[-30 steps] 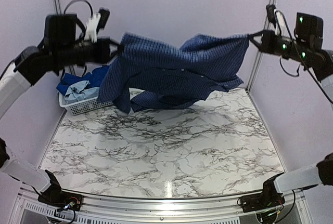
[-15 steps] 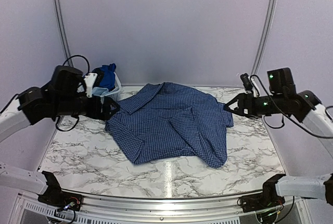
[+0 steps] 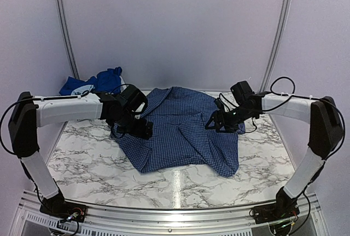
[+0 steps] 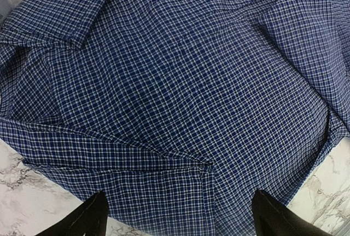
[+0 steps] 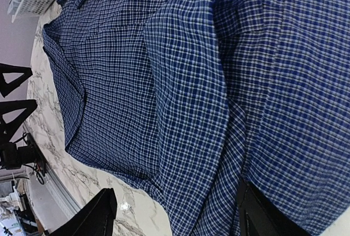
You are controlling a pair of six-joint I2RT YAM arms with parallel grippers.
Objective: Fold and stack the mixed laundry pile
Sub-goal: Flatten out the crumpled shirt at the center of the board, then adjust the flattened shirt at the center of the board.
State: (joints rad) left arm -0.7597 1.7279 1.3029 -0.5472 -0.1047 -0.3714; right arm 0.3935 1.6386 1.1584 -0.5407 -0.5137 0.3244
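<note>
On my feed, the left arm and right arm are white tubular links with bulky black joints. A thin black cable loops beside the right wrist. The left hand has matte black wedge fingertips.

No legible text, label, brand, number or sign on anything in view.

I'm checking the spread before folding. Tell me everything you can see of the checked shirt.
The navy small-check shirt lies spread on the marble table, a plain edge at the far side, soft woven cloth, wrinkled, near corner bunched. The open left claw and open right claw sit over its side edges; contact unclear.
</note>
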